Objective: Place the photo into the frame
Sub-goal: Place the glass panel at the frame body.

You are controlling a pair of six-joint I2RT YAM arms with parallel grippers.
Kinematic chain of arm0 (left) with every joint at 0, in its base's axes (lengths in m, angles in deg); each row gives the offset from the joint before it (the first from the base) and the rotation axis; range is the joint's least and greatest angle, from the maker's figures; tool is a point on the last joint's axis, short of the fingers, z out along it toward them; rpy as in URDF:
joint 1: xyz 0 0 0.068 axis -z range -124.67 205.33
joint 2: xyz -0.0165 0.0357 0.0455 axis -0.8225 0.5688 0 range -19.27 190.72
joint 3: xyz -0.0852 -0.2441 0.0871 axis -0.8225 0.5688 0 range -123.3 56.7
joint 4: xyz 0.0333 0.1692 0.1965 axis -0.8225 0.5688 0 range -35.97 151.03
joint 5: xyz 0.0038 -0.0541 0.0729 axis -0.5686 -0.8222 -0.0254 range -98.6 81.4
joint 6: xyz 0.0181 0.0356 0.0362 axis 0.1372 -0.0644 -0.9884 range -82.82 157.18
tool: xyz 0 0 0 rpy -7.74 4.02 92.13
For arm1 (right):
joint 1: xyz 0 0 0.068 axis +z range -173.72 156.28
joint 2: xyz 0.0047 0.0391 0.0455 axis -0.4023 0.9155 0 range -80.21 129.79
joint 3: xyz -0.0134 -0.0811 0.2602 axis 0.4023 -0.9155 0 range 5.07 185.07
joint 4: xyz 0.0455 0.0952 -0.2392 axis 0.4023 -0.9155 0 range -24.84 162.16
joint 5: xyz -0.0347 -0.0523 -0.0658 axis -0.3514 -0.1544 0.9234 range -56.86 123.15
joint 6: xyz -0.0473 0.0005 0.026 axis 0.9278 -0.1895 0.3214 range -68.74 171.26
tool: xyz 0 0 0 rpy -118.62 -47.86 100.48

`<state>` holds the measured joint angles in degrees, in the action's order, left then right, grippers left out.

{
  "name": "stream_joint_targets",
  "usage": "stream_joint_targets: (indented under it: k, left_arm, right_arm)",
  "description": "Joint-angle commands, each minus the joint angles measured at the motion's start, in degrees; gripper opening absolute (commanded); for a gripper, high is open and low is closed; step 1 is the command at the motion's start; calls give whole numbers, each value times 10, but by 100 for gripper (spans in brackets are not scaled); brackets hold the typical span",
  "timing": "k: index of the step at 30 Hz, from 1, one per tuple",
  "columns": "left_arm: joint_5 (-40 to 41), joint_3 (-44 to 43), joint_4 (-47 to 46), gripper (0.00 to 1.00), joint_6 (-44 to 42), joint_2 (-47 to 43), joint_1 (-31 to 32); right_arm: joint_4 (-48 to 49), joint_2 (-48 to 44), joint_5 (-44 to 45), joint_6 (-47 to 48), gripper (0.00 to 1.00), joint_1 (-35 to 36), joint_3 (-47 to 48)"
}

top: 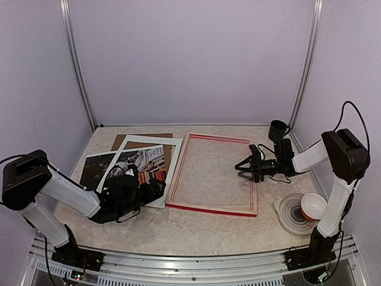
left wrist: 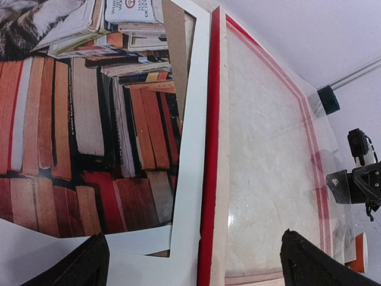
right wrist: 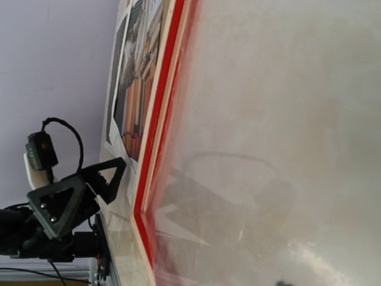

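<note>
The photo (left wrist: 77, 119) lies flat on the left side of the worktop (top: 196, 235). A white mat (left wrist: 193, 119) lies across it, and its left part sticks out from under that mat. It is thin paper, so it will probably be very light and floppy, and a hard pinch would likely crease it. With the sheet flat on the surface, a finger may have trouble getting under it. The exposed left edge or near-left corner looks like the best hold, clear of the mat.

The frame (top: 211, 208) lies just right of the mat, back side up. It is rigid and should stay put. Reflections suggest a clear pane inside it, though I cannot be sure.

The left hand (left wrist: 195, 253) hovers over the near edge of the photo and mat, spread wide and grasping nothing. The right hand (top: 239, 168) is over the frame's right rail, its fingers apparently parted and empty.

Count: one photo, one frame, one mat, one brown backing board (top: 128, 140) and one dark cup (top: 278, 129). There is also a stack of bowls (top: 297, 211) near right, number unclear.
</note>
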<state>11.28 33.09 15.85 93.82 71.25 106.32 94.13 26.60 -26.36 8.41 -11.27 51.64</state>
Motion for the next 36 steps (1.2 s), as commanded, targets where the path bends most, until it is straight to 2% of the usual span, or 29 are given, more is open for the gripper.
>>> stream_joint_targets:
  k: [1,6,12,20,28,32,36]
  left_arm:
    - [-1,-3,-13,99,0,7,5]
    - [1,-2,-9,99,-1,3,5]
    - [2,0,-9,99,0,1,5]
    - [1,-4,-6,99,-3,-1,5]
    - [1,-5,-4,99,-5,-2,5]
    - [2,-6,-2,99,-6,-4,5]
    - [2,-9,1,99,-8,-6,5]
  right_arm:
    - [16,-4,-8,-12,60,13,-3]
    - [70,0,-31,-57,57,14,-8]
    - [177,11,-55,-123,52,14,-25]
    - [322,30,-74,-196,34,14,-55]
    - [497,64,-89,-305,23,14,-67]
    - [554,84,-92,-343,22,13,-65]
    - [546,96,-92,-336,23,15,-58]
